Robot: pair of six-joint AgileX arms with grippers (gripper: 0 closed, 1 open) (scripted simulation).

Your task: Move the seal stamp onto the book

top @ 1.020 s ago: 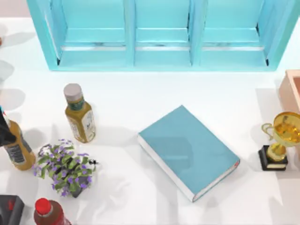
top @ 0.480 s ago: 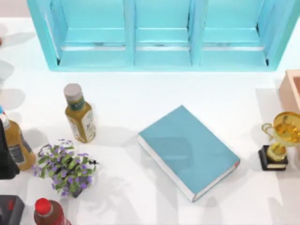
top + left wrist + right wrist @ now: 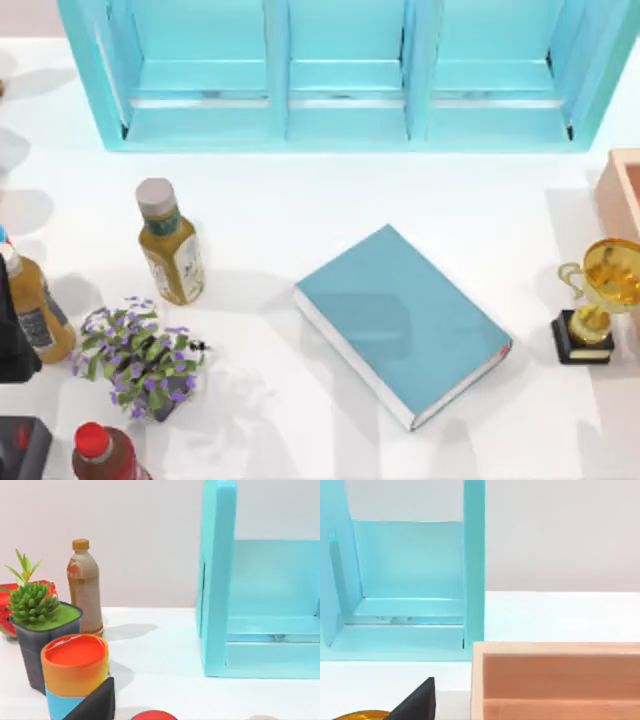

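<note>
White table (image 3: 300,190) carries the teal book (image 3: 402,321) lying flat at centre right of the top view, with the left claw (image 3: 12,330) dark at the left edge, its opening impossible to tell.

wooden box (image 3: 625,190) cut by right edge, red-capped bottle (image 3: 100,455) cropped below

no readable text, bottle (image 3: 171,243) label print and book (image 3: 402,322) spine label illegible

The book (image 3: 402,320) is plain teal with white page edges; the shelf (image 3: 345,75) is brighter turquoise; the trophy (image 3: 598,298) is gold on black.
</note>
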